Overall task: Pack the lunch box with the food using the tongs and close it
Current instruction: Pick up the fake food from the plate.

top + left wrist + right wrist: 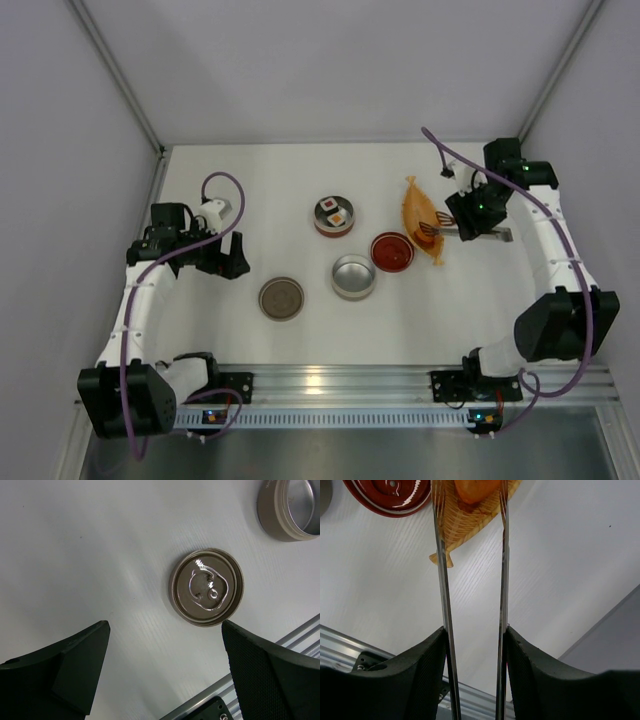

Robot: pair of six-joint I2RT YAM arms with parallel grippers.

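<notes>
My right gripper (466, 226) is shut on the tongs (440, 229), one fingertip pressed against each arm (443, 590). The tong tips straddle an orange food chunk (475, 487) lying in the orange boat-shaped tray (416, 206); whether they pinch it I cannot tell. A round lunch box tin (334, 228) holds a white block with a dark and red top (328, 208) and an orange piece. An empty silver tin (354, 290) and a brown lid (281, 298) lie in the middle. My left gripper (228, 264) hangs open left of that lid (206, 586), with nothing between its fingers.
A red round dish (392, 251) sits just left of the tray, also showing in the right wrist view (390, 497). The silver tin's wall (280, 522) shows at the top right of the left wrist view. An aluminium rail (330, 385) runs along the near edge. White walls enclose three sides.
</notes>
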